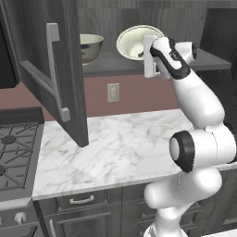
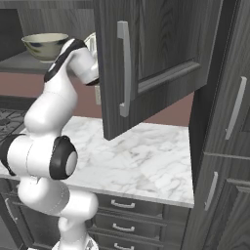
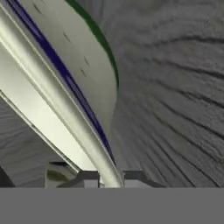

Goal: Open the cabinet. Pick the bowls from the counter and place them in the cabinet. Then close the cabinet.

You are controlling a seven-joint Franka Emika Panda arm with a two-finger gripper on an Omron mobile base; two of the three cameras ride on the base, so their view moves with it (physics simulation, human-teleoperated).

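Bowl rim pinched at the open cabinet

Marble counter (image 1: 120,148) lies bare well below the jaws, stove (image 1: 16,152) at its left end. Above, the gripper (image 3: 110,177) is clamped on the shallower bowl's (image 1: 136,42) rim, tilted over the cabinet (image 1: 55,69) shelf. The deeper bowl (image 1: 90,46) sits beside it. Hand view shows the rim between the fingertips (image 3: 89,178); base views show both doors swung open.

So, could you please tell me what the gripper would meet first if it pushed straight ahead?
Probably the cabinet's back wall: the gripper, shut on the tilted bowl's rim, points into it, though depth is unclear.
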